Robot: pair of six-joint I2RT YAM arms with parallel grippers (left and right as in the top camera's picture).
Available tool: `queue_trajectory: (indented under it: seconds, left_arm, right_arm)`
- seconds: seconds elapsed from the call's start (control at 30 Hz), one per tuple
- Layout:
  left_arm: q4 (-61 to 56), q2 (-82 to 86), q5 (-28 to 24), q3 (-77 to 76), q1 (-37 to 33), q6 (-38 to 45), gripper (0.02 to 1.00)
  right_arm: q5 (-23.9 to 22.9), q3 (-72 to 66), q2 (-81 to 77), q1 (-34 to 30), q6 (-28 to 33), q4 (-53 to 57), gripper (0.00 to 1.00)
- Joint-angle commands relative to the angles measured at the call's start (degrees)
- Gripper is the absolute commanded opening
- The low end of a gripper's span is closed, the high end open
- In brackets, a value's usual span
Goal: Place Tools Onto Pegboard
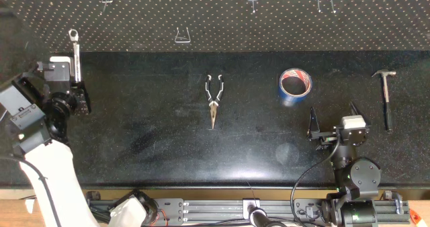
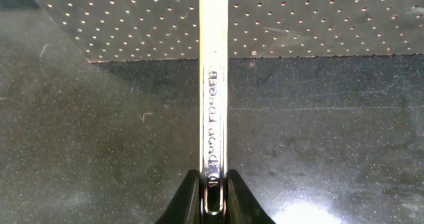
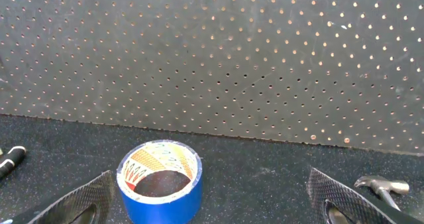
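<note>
Left tool (image 2: 212, 187) grips one end of the wrench (image 2: 213, 85), pointing toward the pegboard (image 2: 318, 18).

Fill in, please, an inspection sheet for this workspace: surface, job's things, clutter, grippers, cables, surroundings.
Surface: flat black tabletop; a dark perforated pegboard with metal hooks runs along its far edge.
Job's things: silver wrench in the left gripper; pale-handled needle-nose pliers, blue roll of tape and black-handled hammer lie on the tabletop.
Clutter: nothing seen.
Grippers: left gripper shut on the wrench; right gripper open, facing the roll of tape, holding nothing.
Cables: black cable by the right arm's base.
Surroundings: metal rail along the near edge.
</note>
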State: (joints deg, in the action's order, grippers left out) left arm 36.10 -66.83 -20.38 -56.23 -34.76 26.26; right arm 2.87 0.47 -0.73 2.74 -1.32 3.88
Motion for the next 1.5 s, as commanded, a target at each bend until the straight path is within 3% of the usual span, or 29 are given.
queue_trajectory:
  seconds: [0.03,0.13,0.33,0.77,0.97,1.0,1.1,1.5]
  left_arm:
    - [-1.3,7.6,-1.2,0.1,0.0,-1.0,0.027]
    - [-2.3,8.9,-3.4,0.3,0.8,-1.5,0.025]
    - [-5.7,9.5,-3.4,2.4,9.6,-3.0,0.025]
    - [-20.8,9.4,-3.2,14.3,10.9,-5.0,0.027]
    - [-26.1,8.9,2.4,14.4,16.1,-15.9,0.027]
    - [-26.6,8.5,4.2,14.4,16.1,-21.5,0.027]
    - [-26.9,7.5,4.3,14.4,16.7,-24.3,0.027]
    - [-27.0,4.9,7.9,14.4,17.6,-24.3,0.027]
  right_arm:
    - [-0.4,-0.2,0.5,0.3,0.6,0.2,0.947]
    - [-0.4,-0.2,0.5,0.3,0.6,0.2,0.947]
    - [-0.4,-0.2,0.5,0.3,0.6,0.2,0.947]
    - [-0.4,-0.2,0.5,0.3,0.6,0.2,0.947]
    - [-0.4,-0.2,0.5,0.3,0.6,0.2,0.947]
    - [-0.4,-0.2,0.5,0.3,0.6,0.2,0.947]
    - [-0.4,-0.2,0.5,0.3,0.6,0.2,0.947]
    - [-0.4,-0.2,0.5,0.3,0.6,0.2,0.947]
